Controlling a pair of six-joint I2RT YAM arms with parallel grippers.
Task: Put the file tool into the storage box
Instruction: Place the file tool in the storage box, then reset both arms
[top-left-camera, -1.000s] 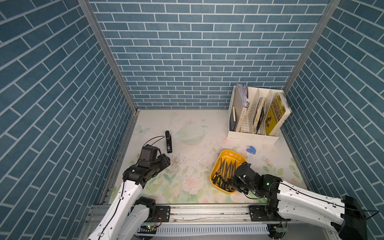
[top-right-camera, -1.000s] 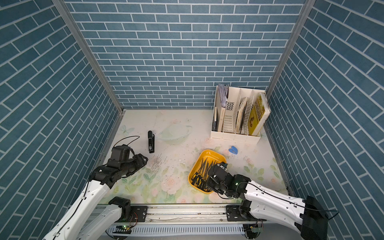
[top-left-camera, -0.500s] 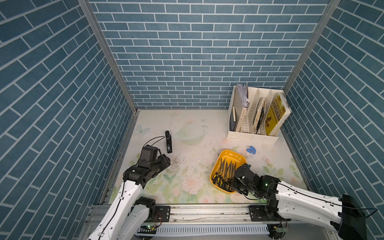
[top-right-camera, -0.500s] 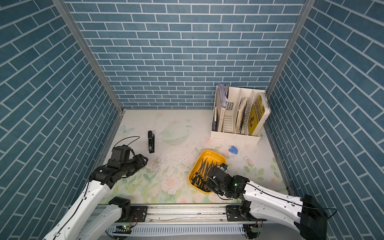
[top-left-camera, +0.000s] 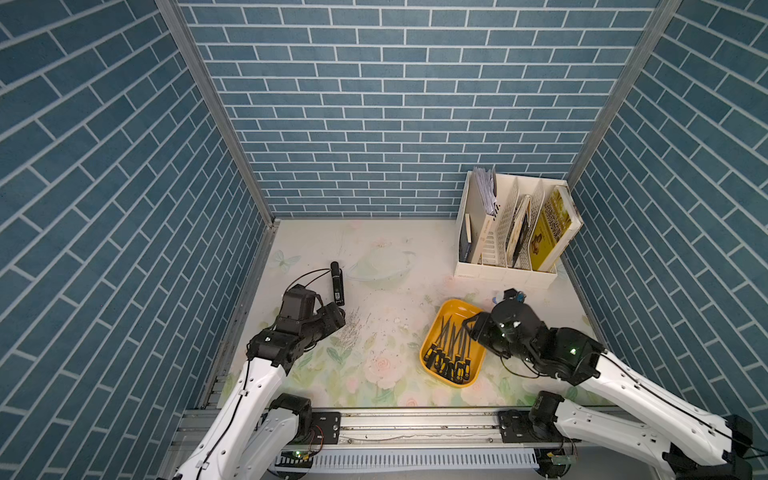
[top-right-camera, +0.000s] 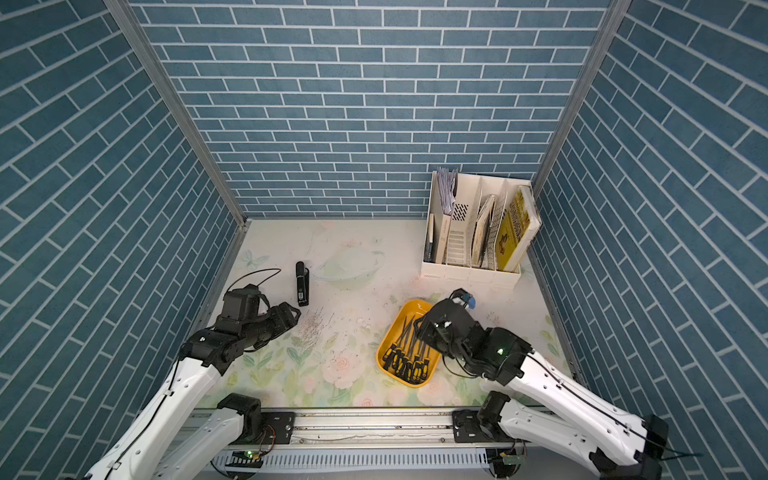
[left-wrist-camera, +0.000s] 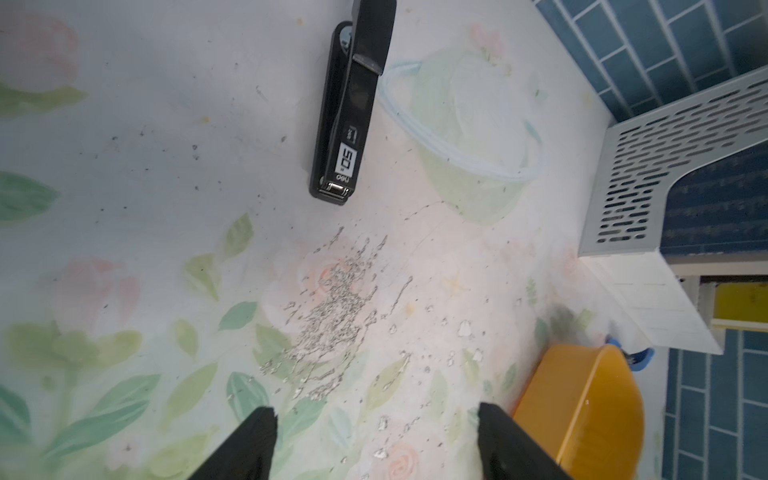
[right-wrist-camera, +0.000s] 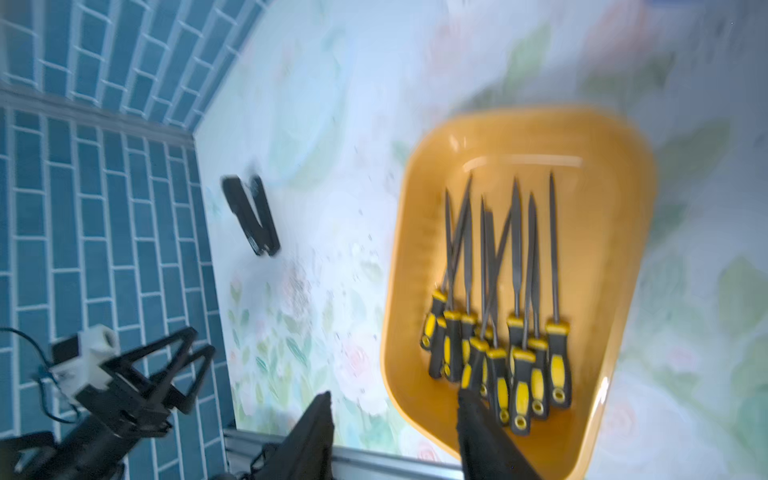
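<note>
Yellow-orange storage box (top-left-camera: 455, 308) held all the visible file tools (top-left-camera: 451, 345), handles (top-left-camera: 446, 368) bunched at its near end. Your right gripper (right-wrist-camera: 395, 395) hung spread and empty over that end, your left gripper (left-wrist-camera: 374, 409) spread and empty well apart from the box. Placing looked done; next, lift clear without snagging handles.

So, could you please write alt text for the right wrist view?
A yellow-orange storage box holds a cluster of files with black-and-yellow handles. The right gripper hangs open and empty above one edge of the box; a black stapler lies on the floral table.
</note>
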